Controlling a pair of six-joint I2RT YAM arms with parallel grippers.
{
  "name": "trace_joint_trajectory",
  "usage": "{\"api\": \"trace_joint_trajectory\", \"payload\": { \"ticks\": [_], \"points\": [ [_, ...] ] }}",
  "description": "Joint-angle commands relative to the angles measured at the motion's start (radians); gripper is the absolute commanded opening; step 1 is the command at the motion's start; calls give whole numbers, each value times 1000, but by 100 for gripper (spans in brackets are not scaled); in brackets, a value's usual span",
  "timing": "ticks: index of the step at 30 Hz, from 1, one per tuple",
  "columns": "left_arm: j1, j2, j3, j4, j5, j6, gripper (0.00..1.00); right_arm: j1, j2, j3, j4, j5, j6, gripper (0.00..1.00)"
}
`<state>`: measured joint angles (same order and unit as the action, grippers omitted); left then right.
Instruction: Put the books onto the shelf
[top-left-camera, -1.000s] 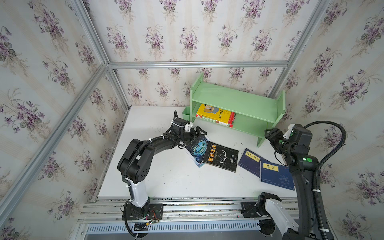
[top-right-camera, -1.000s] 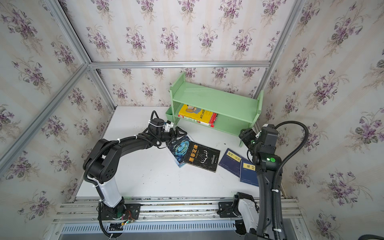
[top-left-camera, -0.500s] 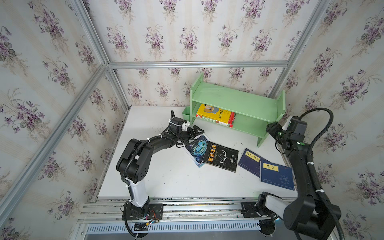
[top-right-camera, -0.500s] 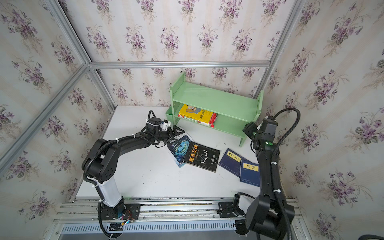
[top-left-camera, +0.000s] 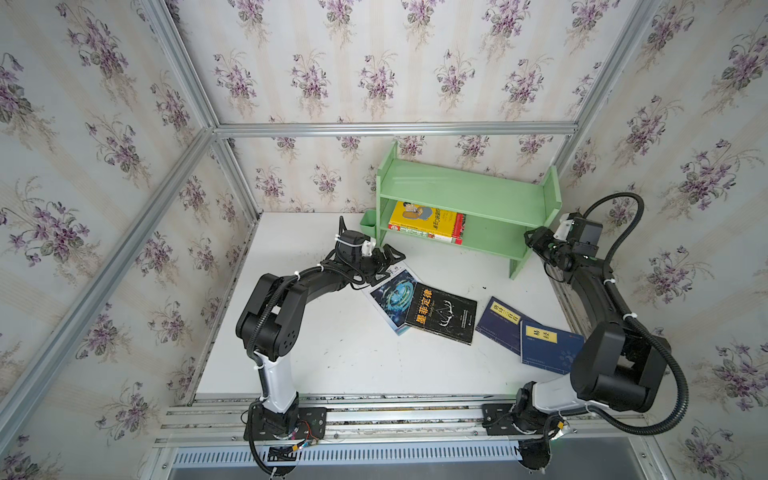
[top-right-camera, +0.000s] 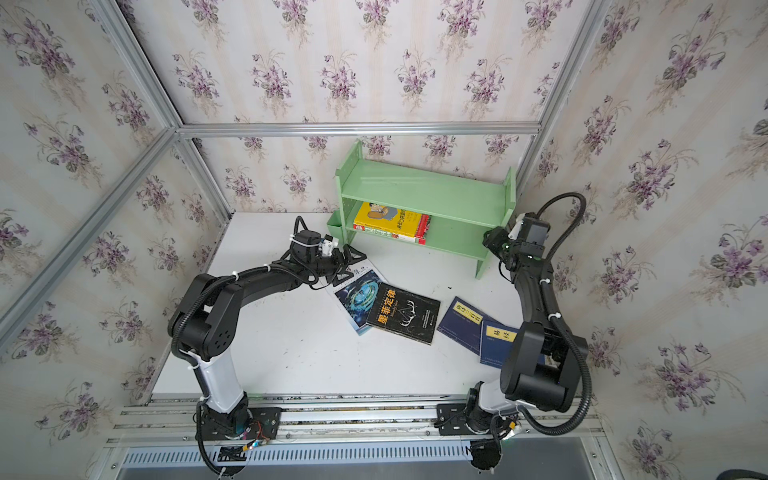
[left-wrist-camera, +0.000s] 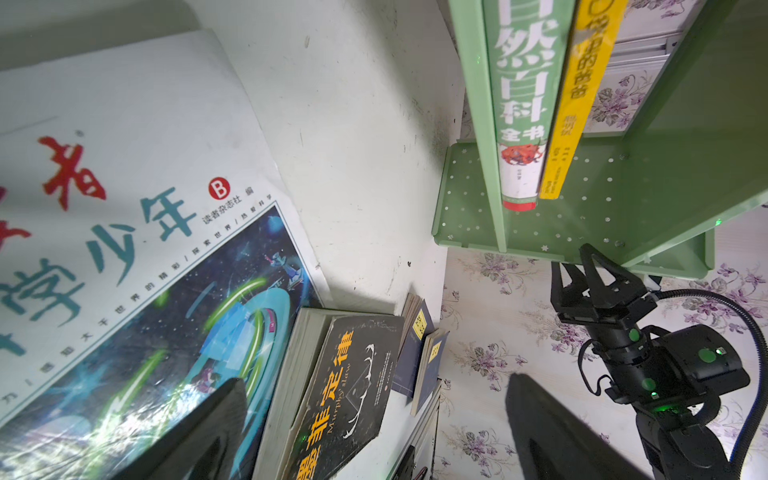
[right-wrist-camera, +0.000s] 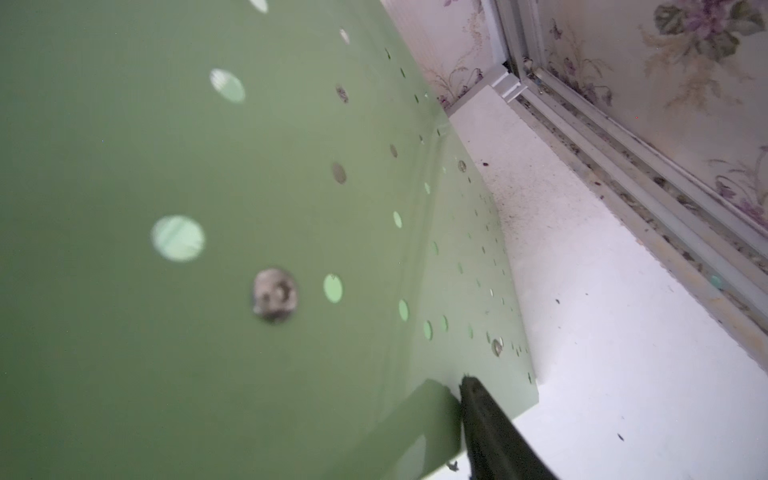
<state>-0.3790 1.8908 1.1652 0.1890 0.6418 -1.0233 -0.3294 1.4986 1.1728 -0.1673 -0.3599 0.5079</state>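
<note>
Top views count six books, two of them shelved

Two books lie on the lower tier of the single shelf (top-left-camera: 465, 193). The yellow book (top-left-camera: 428, 216) sits flat on the green book (left-wrist-camera: 521, 83), with both long axes along the tier and both spines facing the arms. Four more books lie flat, covers up, on the table (top-left-camera: 332, 353). These are the white-blue book (top-left-camera: 392, 295), the black book (top-left-camera: 442, 313) overlapping its edge, a navy book (top-left-camera: 498, 320), and a second navy book (top-left-camera: 548, 345) across the first one's corner. All four sit slantwise.

The shelf's long axis runs across the back of the table, its right end nearer the arms and one small cup (top-left-camera: 368, 220) on its left end.

There are two grippers. The left gripper (top-left-camera: 392, 262) is spread wide and empty, low over the far corner of the white-blue book. The right gripper (top-left-camera: 534, 241) is at the shelf's right end with its jaws partly apart; whether they pinch the wood I cannot tell.

In both top views the yellow book covers nearly all of the green one (its spine still shows below the yellow book's front edge). The right wrist view is mostly blurred green shelf, and only one finger (right-wrist-camera: 490, 432) shows.
</note>
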Motion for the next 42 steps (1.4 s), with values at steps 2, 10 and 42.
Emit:
{"api": "trace_joint_trajectory", "payload": {
  "ticks": [2,10,42],
  "points": [
    [3,5,9,-5,-15,-5,99,30,54,68,125,-113,23,55],
    [3,-4,-10,-8,-32,-4,99,41,67,93,107,-84,35,61],
    [-184,97,67,-405,-112,259,99,477,-523,-691,-138,148,449,65]
  ]
}}
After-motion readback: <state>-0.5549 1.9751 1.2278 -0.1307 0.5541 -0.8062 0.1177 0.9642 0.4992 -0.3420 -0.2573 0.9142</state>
